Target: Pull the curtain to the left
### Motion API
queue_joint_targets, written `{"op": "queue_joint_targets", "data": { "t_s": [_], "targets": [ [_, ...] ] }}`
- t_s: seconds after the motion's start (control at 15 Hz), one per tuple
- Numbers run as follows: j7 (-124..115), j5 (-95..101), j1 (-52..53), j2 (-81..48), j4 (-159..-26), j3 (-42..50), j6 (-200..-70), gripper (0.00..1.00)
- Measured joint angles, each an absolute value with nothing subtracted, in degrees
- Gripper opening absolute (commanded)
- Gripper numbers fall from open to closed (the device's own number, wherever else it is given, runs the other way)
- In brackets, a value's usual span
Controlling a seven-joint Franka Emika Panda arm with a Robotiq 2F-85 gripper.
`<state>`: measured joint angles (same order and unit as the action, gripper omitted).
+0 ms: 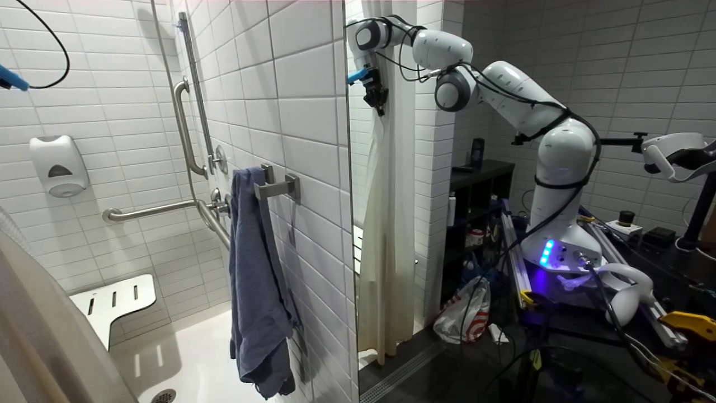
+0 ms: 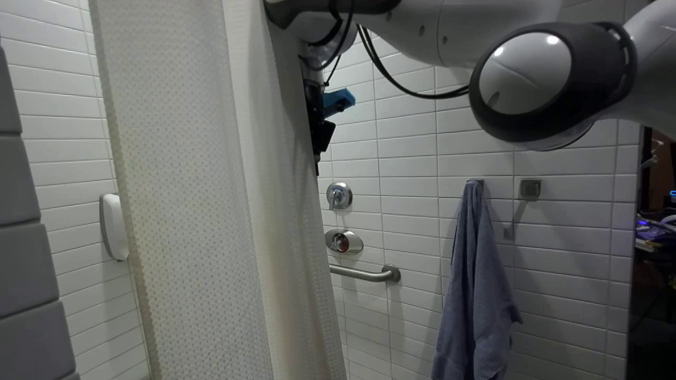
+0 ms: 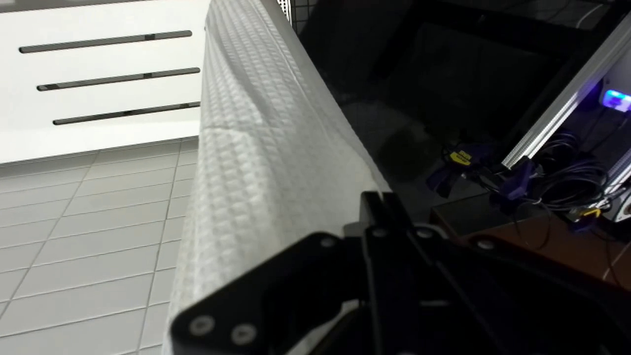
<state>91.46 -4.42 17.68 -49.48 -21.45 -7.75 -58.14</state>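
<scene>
The curtain [image 2: 185, 200] is tall, off-white fabric with long vertical folds. It hangs left of centre in an exterior view. In another exterior view it shows at the left foreground [image 1: 45, 336], and again in what looks like a mirror. My gripper [image 2: 317, 164] is at its right edge, high up, pointing down and partly hidden by the fabric. In the wrist view the gripper [image 3: 380, 195] is shut, with a thin white strip of the curtain [image 3: 276, 162] between the fingertips. The fabric runs down and away from the fingers.
A blue-grey towel [image 1: 260, 285] hangs on a wall hook. Steel grab bars [image 1: 182, 123], a soap dispenser [image 1: 59, 168] and a slotted shower seat [image 1: 112, 302] are in the shower. Shower valves [image 2: 339, 196] are on the tiled wall beyond the curtain edge.
</scene>
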Motion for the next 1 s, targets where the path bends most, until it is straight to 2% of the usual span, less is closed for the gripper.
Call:
{"op": "queue_joint_targets", "data": {
  "t_s": [0.87, 1.0],
  "targets": [
    [101.92, -2.39, 17.43, -49.43, -21.37, -7.75, -57.69, 0.01],
    [100.26, -2.42, 18.57, -49.87, -21.89, -7.76, -60.86, 0.01]
  ]
}}
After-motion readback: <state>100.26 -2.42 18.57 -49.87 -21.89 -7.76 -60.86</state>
